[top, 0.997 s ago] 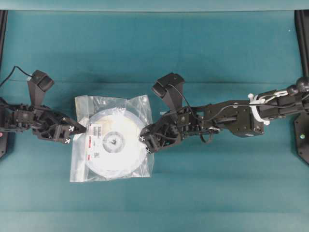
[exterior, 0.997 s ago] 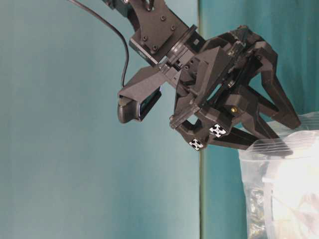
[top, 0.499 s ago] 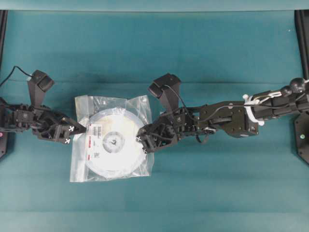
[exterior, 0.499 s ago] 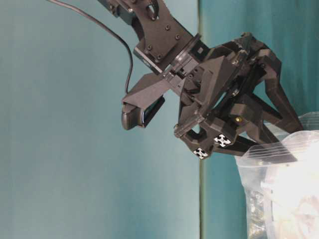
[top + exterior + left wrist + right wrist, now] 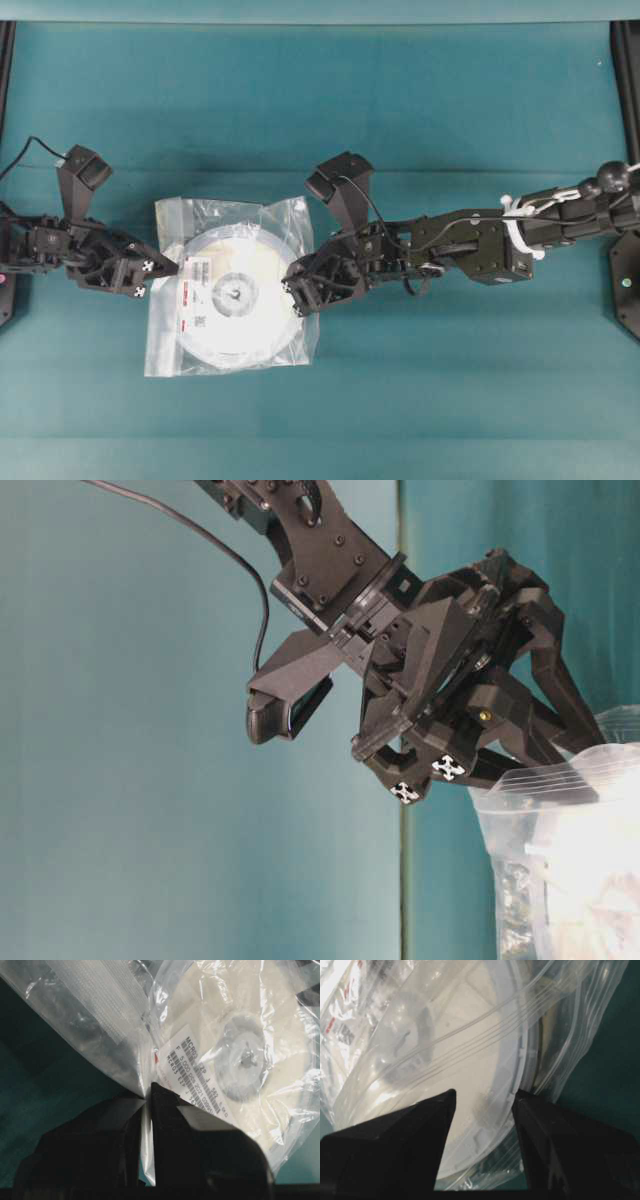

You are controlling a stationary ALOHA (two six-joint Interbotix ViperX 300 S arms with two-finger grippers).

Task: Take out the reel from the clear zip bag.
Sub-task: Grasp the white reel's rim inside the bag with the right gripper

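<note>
Reel: the reel, a flat round white-and-cream disc with a grey hub and a white label bearing red marks, lies inside the clear zip bag left of the tabletop's middle.
Bag: the clear zip bag is crinkled, roughly square and only slightly larger than the reel; it rests on the teal tabletop, well clear of the edges.
Left gripper: the left gripper meets the bag's left edge, its jaws pinched tight on a fold of the clear plastic, as the left wrist view shows close up.
Right gripper: the right gripper sits at the bag's right edge with its jaws parted to a middling gap. In the right wrist view the two fingers straddle the reel's rim through the plastic; whether they actually press on it is hard to tell.
Arms: the left arm comes in from the tabletop's left edge, the right arm from the right edge.
</note>
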